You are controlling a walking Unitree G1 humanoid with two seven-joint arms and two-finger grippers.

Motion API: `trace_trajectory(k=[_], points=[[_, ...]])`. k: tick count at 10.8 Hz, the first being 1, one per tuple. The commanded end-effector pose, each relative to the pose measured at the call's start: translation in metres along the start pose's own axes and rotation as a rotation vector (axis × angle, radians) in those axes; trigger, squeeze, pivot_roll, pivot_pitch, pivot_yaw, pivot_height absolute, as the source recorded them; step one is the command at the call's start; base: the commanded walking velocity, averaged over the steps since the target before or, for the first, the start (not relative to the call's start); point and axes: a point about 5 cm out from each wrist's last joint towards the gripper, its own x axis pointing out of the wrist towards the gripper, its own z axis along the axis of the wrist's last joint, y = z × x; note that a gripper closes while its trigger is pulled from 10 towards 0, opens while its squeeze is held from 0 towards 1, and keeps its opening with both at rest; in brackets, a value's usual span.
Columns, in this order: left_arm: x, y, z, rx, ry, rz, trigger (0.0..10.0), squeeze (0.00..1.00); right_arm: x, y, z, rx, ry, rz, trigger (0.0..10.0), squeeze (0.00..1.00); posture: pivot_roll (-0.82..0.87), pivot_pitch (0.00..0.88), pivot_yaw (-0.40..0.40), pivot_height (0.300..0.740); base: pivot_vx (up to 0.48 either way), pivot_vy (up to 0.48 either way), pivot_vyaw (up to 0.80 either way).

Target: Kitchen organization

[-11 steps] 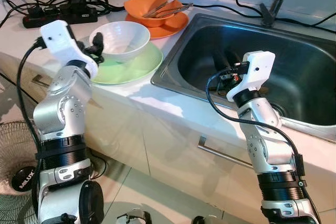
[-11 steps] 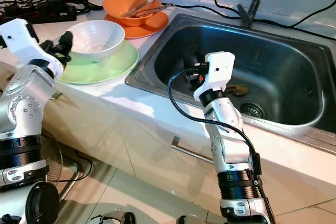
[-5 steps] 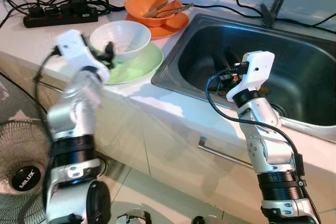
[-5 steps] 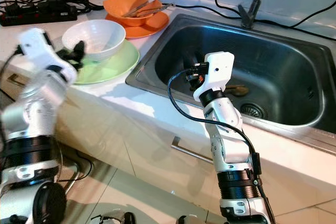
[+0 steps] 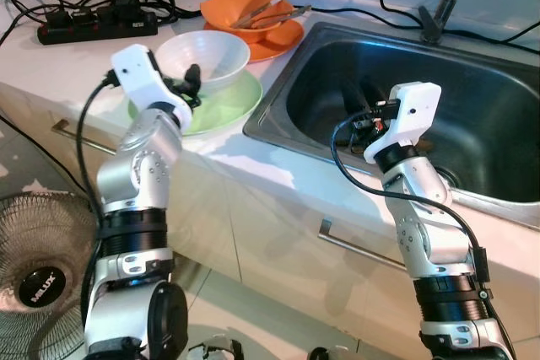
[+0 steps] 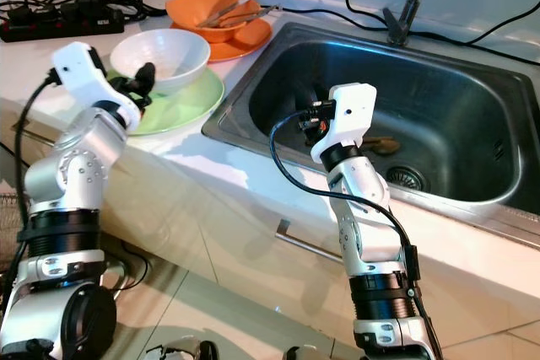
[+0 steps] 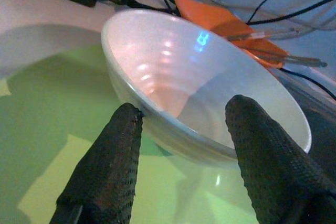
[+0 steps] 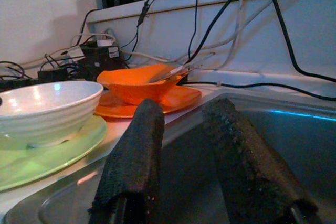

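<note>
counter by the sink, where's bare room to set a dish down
Bare white counter runs along the front edge, between the green plate and the sink. The back is crowded: orange bowl with tongs, power strip and cables. The sink basin is under the right gripper.

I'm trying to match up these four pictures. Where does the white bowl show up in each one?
Left eye: white bowl upper left, on the green plate.
Right eye: upper left.
Left wrist: centre, just beyond the left tool.
Right wrist: lower left.
Shared landmark: orange bowl behind it.
</note>
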Motion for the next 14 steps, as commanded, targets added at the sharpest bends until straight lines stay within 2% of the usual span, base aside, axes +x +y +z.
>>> trace_trajectory(k=[1, 4, 7, 8, 9, 10, 14], points=[[0.001, -0.005, -0.01, -0.006, 0.052, -0.009, 10.0, 0.0, 0.003, -0.002, 0.002, 0.001, 0.0, 0.0, 10.0, 0.0, 0.03, 0.053, 0.006, 0.74, 0.0, 0.0, 0.0], [-0.001, -0.012, -0.03, 0.002, 0.139, -0.026, 10.0, 0.0, 0.003, -0.001, 0.001, 0.002, 0.002, 0.004, 10.0, 0.0, 0.02, 0.054, 0.006, 0.74, 0.0, 0.0, 0.0], [-0.001, -0.013, -0.037, -0.008, 0.161, -0.014, 10.0, 0.0, 0.003, -0.002, 0.0, 0.001, 0.005, 0.002, 10.0, 0.0, 0.02, 0.054, 0.006, 0.74, 0.0, 0.0, 0.0], [-0.001, -0.014, -0.038, -0.016, 0.149, -0.008, 4.7, 0.0, 0.003, -0.001, 0.0, 0.003, 0.006, 0.004, 10.0, 0.0, 0.02, 0.055, 0.005, 0.74, 0.0, 0.0, 0.0], [-0.001, -0.013, -0.037, -0.011, 0.136, 0.001, 2.6, 0.0, 0.003, -0.001, 0.0, 0.003, 0.007, 0.005, 10.0, 0.0, 0.02, 0.055, 0.004, 0.74, 0.0, 0.0, 0.0], [0.0, -0.011, -0.032, -0.012, 0.103, 0.024, 0.0, 0.0, 0.003, -0.001, 0.0, 0.003, 0.007, 0.005, 10.0, 0.0, 0.02, 0.056, 0.004, 0.74, 0.0, 0.0, 0.0], [0.0, -0.011, -0.03, -0.007, 0.077, 0.034, 0.0, 0.0, 0.003, -0.001, 0.0, 0.005, 0.006, 0.008, 10.0, 0.0, 0.02, 0.051, 0.004, 0.74, 0.0, 0.0, 0.0]])
